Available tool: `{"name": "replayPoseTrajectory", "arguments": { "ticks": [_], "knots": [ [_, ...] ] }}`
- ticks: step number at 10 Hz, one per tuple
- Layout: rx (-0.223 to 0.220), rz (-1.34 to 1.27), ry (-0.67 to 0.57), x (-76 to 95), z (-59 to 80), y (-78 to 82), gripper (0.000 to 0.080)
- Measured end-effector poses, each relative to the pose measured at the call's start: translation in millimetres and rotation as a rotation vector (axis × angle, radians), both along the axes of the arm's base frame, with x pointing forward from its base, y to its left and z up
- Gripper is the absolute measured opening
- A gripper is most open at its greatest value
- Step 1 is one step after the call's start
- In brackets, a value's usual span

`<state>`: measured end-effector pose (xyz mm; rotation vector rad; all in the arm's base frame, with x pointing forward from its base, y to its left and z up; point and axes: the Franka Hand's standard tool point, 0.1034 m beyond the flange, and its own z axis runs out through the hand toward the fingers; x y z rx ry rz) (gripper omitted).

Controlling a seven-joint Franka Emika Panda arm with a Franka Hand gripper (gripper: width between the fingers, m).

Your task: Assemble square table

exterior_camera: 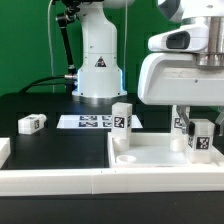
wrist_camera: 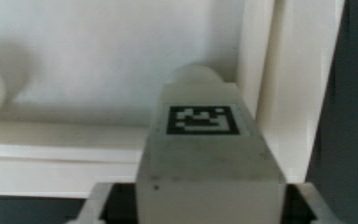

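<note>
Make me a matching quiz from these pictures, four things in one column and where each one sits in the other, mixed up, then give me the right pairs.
Column one:
1. held leg
2. standing leg
3. loose leg
4. marker board

Column two:
A. lying on the black table, far on the exterior view's left
B. flat on the table in front of the robot base
C. upright at the square slab's back corner
D. in the end effector, over the slab on the exterior view's right

Pairs: 1-D, 2-C, 3-A, 4-B
</note>
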<state>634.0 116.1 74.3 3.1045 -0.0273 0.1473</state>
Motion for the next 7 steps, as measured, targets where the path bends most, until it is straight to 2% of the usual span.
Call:
{"name": "replayPoseTrajectory", "arguments": {
  "ticks": [3,4,7],
  "knots": [
    [0.023,-0.229,-0.006,-0.2,0.0,-1.2,0.0294],
    [0.038,-0.325,0.001,-0.9,0.0,-5.5,0.0294],
    [0.035,-0.594,0.011,-3.3,0.7,-21.5,0.0296]
  ]
}}
